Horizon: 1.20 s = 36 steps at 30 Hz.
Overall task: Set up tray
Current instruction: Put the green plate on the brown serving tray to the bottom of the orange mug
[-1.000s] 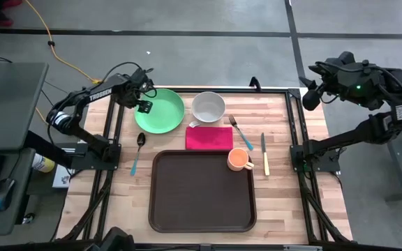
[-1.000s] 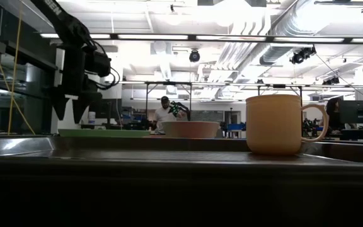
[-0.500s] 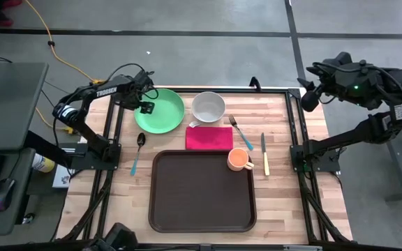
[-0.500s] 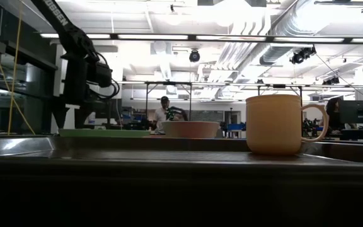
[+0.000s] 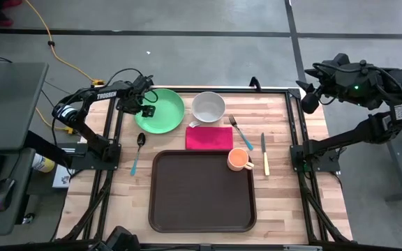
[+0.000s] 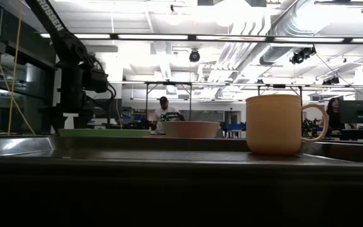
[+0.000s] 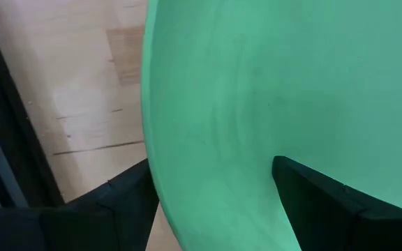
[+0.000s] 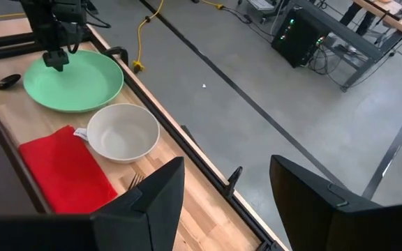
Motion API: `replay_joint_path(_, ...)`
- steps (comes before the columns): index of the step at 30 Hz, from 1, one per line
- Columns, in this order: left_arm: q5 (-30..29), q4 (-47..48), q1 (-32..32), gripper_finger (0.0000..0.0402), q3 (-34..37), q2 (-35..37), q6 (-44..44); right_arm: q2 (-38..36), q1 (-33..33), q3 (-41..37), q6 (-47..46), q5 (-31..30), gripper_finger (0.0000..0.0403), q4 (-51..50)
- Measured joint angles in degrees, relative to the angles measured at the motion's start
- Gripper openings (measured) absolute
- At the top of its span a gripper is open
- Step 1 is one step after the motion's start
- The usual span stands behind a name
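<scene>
On the table (image 5: 285,202), dark brown tray (image 5: 202,192) holds the orange mug.

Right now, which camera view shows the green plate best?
The high view: the whole green plate shows from above, the open left gripper at its edge. The right wrist view shows it slanted, the left wrist view only part, the low view only its rim.
</scene>
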State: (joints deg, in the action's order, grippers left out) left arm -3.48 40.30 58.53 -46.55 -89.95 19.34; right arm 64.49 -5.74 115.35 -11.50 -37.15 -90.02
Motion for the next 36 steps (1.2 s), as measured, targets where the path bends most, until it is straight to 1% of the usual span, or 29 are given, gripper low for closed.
replay_joint_path(3, 0.15, -0.56, 0.02, 0.0306, 0.39, -0.04, -0.72, 0.00, 0.00, 0.00, -0.01, 0.00, 0.0191, 0.00)
replay_joint_path(6, 0.19, -0.90, 0.02, 0.0290, 0.44, -0.08, -1.50, 0.00, 0.00, 0.00, 0.01, -0.04, 0.0191, 0.00)
replay_joint_path(9, -0.15, -0.52, 0.02, 0.0254, 0.44, -0.10, -1.48, 0.00, -0.01, 0.00, 0.00, -0.04, 0.0191, 0.00)
replay_joint_path(13, -1.11, 0.31, 0.06, 0.0192, 0.44, -0.15, -1.26, 0.00, 0.00, 0.00, -0.01, -0.06, 0.0191, 0.00)
replay_joint_path(18, 0.24, -0.10, 0.03, 0.0121, 0.44, -0.15, -2.20, 0.00, 0.00, 0.00, 0.00, -0.06, 0.0191, 0.00)
replay_joint_path(21, 0.70, -0.47, 0.02, 0.0088, 0.42, -0.11, -2.18, 0.00, -0.01, 0.00, 0.00, 0.02, 0.0191, 0.00)
replay_joint_path(25, 0.91, -0.51, 0.04, 0.0055, 0.37, -0.09, -2.01, 0.00, 0.00, 0.00, -0.01, 0.36, 0.0191, 0.00)
replay_joint_path(28, 1.04, -0.51, 0.04, 0.0037, 0.37, -0.09, -1.89, 0.00, -0.01, 0.00, -0.01, 0.46, 0.0191, 0.00)
replay_joint_path(36, 0.90, -1.38, 0.02, 0.0032, 0.59, 0.79, -1.42, 0.00, 0.00, 0.00, -0.01, 0.51, 0.0191, 0.00)
